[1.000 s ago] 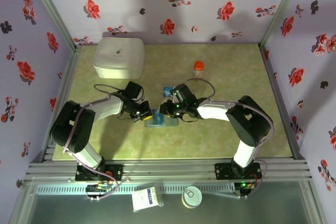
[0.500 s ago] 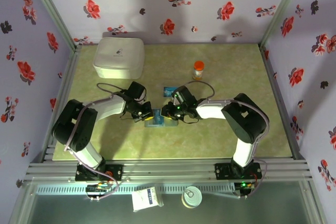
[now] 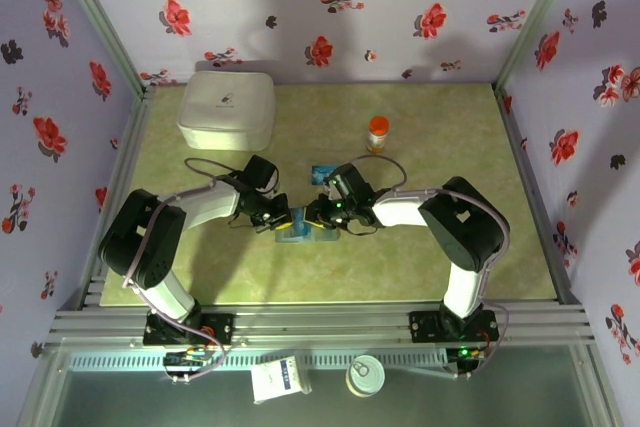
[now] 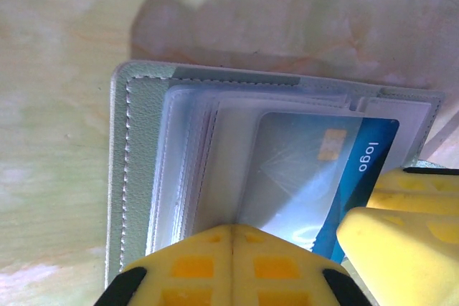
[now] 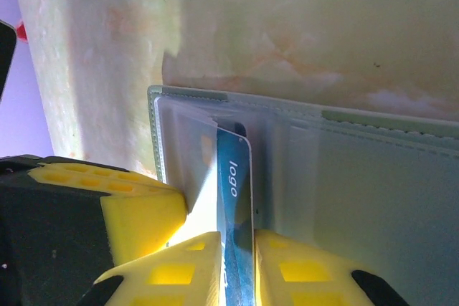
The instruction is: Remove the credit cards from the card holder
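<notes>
Over the past second the right arm has drawn its elbow in above the pale green marbled table [image 3: 450, 257]. Its jaws have narrowed over the flat grey-blue bifold card holder [image 3: 303, 235], which lies open at mid-table between the two wrists. The extraction appears to be getting under way, with the pull itself not yet made.

In the wrist views the card holder [image 4: 136, 177] shows stacked clear sleeves. A glossy blue credit card [image 4: 351, 170] printed "logo" sits partly out of one sleeve.

The right gripper [image 5: 237, 266] has its yellow pads on either side of that blue credit card [image 5: 235, 177], closing on its protruding end but not yet pinching it. The left gripper [image 4: 233, 252] has its fingers together with nothing between them. Its tips bear down on the sleeves and appear to pin the holder in place.

Just beyond the grippers, a small blue rectangle [image 3: 322, 169] rests on the table, too small to identify.
</notes>
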`<state>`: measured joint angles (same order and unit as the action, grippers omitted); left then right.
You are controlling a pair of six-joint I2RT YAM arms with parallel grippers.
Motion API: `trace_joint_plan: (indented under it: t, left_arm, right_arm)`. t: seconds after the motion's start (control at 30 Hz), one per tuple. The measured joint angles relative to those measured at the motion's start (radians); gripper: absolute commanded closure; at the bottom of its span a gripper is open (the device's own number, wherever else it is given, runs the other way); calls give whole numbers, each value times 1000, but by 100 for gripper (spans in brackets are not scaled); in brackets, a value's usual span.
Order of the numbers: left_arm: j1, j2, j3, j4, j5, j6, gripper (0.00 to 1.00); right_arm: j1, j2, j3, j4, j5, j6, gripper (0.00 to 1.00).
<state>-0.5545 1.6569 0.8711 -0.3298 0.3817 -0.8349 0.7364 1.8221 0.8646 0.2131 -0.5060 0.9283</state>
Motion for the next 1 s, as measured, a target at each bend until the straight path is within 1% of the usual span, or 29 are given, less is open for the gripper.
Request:
trace_joint_plan:
  t: [0.1, 0.23, 0.3, 0.5, 0.8, 0.9, 1.0]
  left_arm:
    - [0, 0, 0, 0, 0, 0, 98]
    - [0, 0, 0, 0, 0, 0, 98]
    - [0, 0, 0, 0, 0, 0, 98]
    - [0, 0, 0, 2, 0, 0, 98]
    - [0, -11, -3, 6, -9, -4, 96]
    - [0, -27, -3, 6, -15, -5, 94]
    - [0, -58, -3, 3, -16, -5, 93]
  right_arm:
    - [0, 0, -3, 1, 0, 0, 86]
    - [0, -1, -10, 8, 0, 0, 88]
    - [-1, -5, -16, 8, 1, 0, 90]
    - [-13, -64, -43, -5, 9, -9, 93]
    - [-47, -180, -66, -128, 40, -72, 97]
    - [-56, -209, -60, -194, 55, -119, 97]
    - [-63, -219, -22, -291, 70, -202, 98]
